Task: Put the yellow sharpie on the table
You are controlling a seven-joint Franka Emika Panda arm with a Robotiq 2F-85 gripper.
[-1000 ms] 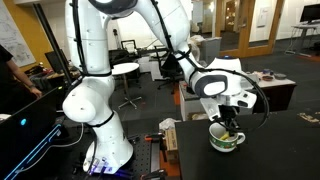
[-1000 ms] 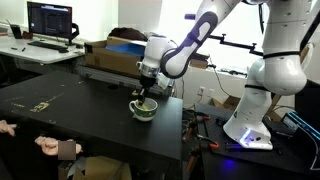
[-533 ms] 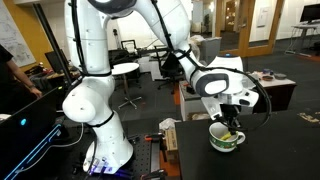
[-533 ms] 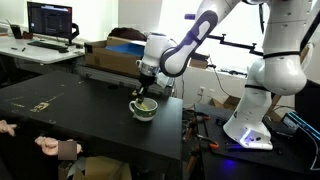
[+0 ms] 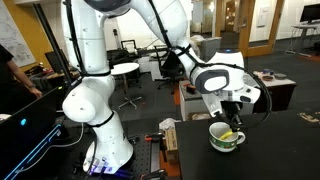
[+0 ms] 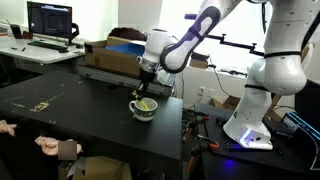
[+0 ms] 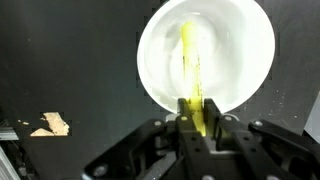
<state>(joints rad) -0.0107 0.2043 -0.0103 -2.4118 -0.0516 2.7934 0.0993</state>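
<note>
In the wrist view my gripper [image 7: 195, 118] is shut on the yellow sharpie [image 7: 190, 60], which hangs from the fingers over the white inside of a mug [image 7: 160, 60]. In both exterior views the gripper [image 5: 231, 120] [image 6: 146, 91] hovers just above the green-and-white mug [image 5: 227, 139] [image 6: 144, 109]. A bit of yellow shows at the mug's mouth [image 5: 231, 134]. The mug stands on the dark black-grey table [image 6: 70, 120] [image 5: 270, 150], near its edge beside the robot base.
A person's hands [image 6: 50, 146] rest at the table's near edge. A cardboard box [image 6: 108, 55] stands behind the mug. A lower desk with a monitor [image 6: 50, 20] is at the back. A tan scrap [image 7: 50, 124] lies on the table.
My gripper has risen slightly above the mug with the yellow sharpie between its fingers. The mug has not moved.
</note>
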